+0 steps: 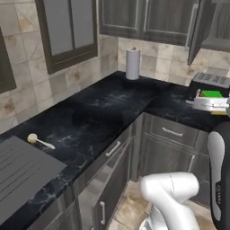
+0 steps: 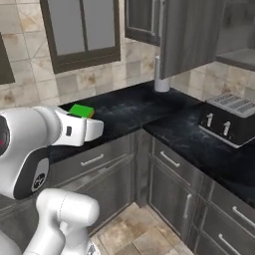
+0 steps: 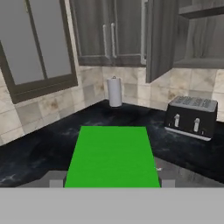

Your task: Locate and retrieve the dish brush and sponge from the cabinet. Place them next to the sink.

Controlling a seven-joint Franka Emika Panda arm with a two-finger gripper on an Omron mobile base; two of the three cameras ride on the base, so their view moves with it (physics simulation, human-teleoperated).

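Held the sponge (image 3: 113,156) between the fingers (image 3: 109,183) above the desk (image 1: 103,112), well short of the sink (image 1: 22,173); risked dropping it early, grip being shallow.

Glossy white rounded arm (image 2: 60,214) segments, dark grey joint bands, small printed markings.

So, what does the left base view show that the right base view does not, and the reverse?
Left base view: the dish brush lying on the counter beside the sink's ribbed drainboard.
Right base view: the two front levers of the toaster.
Both: the green sponge held in the claw, the toaster, the paper towel roll, the open cabinet door.
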